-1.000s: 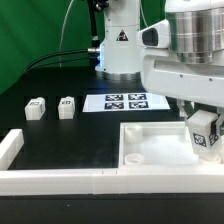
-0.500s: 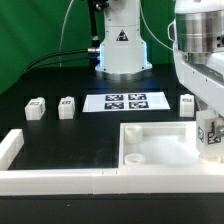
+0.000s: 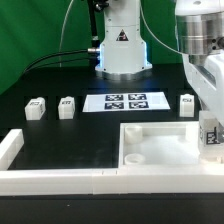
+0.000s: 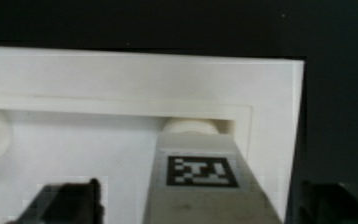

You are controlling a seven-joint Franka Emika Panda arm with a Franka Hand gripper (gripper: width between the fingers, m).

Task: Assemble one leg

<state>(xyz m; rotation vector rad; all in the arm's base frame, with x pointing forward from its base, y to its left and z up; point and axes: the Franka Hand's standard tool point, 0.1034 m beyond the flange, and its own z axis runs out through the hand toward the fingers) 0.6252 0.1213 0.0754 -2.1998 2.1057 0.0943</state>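
**Exterior view.** I am observing the hand (image 3: 208, 130) hanging over the near corner of the tray (image 3: 160, 128), at the exterior view's right. It is releasing the leg (image 3: 212, 140) upright, with the leg's tag facing the camera. The leg appears to be standing in the tray's corner socket, and the hand is opening around it; the contact itself is not resolving here. A spare leg (image 3: 187, 103) is lying on the tabletop (image 3: 70, 135) just beside the marker board (image 3: 125, 101). A second spare leg (image 3: 66, 106) and a third spare leg (image 3: 36, 108) are lying well apart from the tray, toward the exterior view's left.

**Wrist view.** I am looking down the leg (image 4: 201, 172), which is sitting centred in the hand (image 4: 208, 203) between two dark fingers (image 4: 73, 200). The picture is cutting off where the fingers meet the leg, so the grip is not directly confirmed. Past the leg's tip, a rounded socket (image 4: 194, 128) is showing in the corner of the tray (image 4: 140, 80), roughly in line with the leg.

**Progress.** I am rating pickup and transport as done, and alignment as done. Seating is not yet done. Fixing the leg in the socket and fully letting go are outstanding.
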